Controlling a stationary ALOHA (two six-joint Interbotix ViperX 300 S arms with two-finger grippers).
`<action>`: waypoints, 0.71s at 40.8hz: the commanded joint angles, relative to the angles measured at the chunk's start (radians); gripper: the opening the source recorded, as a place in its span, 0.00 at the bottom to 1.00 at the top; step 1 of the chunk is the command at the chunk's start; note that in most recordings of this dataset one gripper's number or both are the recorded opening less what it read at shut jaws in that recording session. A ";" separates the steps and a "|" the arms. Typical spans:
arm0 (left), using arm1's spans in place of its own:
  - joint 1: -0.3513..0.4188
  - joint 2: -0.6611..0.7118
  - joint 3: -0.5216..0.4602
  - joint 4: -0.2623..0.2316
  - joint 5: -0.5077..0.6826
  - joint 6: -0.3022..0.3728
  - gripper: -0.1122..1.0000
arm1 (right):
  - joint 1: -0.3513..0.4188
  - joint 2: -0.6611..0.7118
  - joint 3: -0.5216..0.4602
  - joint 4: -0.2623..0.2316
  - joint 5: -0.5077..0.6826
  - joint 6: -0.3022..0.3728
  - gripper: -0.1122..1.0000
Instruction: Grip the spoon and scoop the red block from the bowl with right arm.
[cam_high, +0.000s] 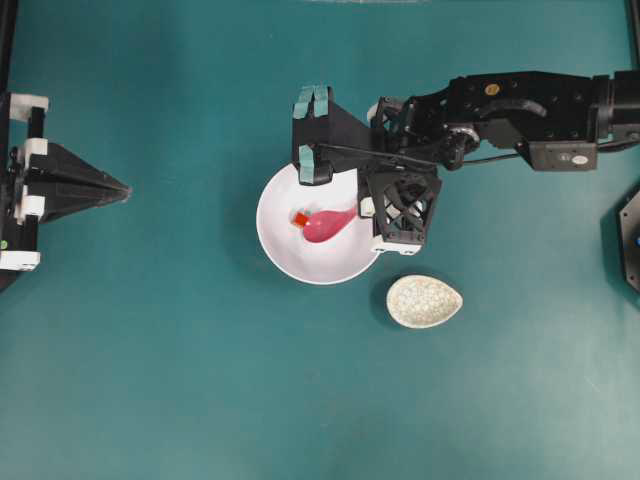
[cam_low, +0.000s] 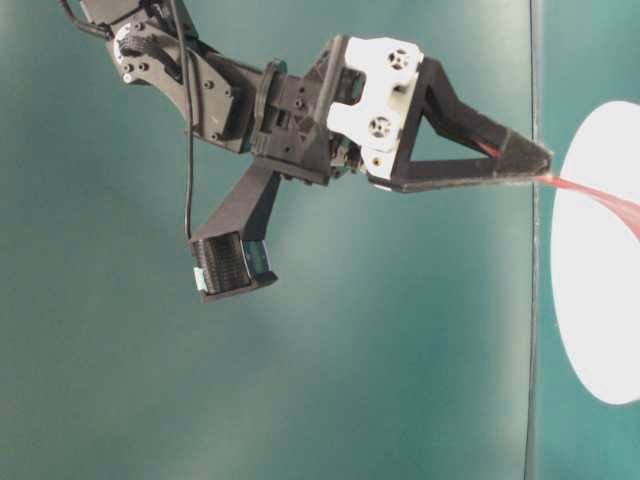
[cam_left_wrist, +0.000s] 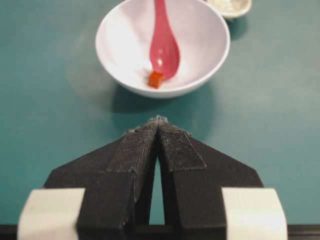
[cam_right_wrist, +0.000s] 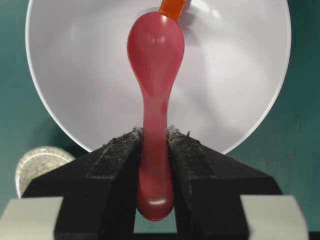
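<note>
The white bowl (cam_high: 285, 250) sits mid-table, also in the right wrist view as the bowl (cam_right_wrist: 240, 75) and in the left wrist view as the bowl (cam_left_wrist: 120, 45). My right gripper (cam_right_wrist: 155, 132) is shut on the handle of the pink spoon (cam_right_wrist: 155, 55), whose scoop reaches down into the bowl. The red block (cam_right_wrist: 172, 7) lies in the bowl, touching the spoon's tip; seen from above, the red block (cam_high: 300, 218) is just left of the spoon (cam_high: 328, 225). My left gripper (cam_left_wrist: 158, 121) rests shut and empty at the far left, away from the bowl.
A speckled beige dish (cam_high: 424, 301) lies just right of the bowl, below the right arm (cam_high: 500, 110). The left arm (cam_high: 55, 185) is parked at the table's left edge. A dark fixture (cam_high: 630, 240) stands at the right edge.
</note>
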 joint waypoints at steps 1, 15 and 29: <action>0.002 0.003 -0.025 0.002 -0.003 0.003 0.10 | 0.002 -0.012 -0.026 -0.003 -0.014 0.000 0.32; 0.002 0.003 -0.025 0.002 -0.005 0.002 0.10 | 0.002 -0.002 -0.025 -0.003 -0.066 0.006 0.32; 0.002 0.003 -0.026 0.002 -0.005 0.002 0.10 | -0.002 -0.003 -0.015 -0.003 -0.103 0.028 0.32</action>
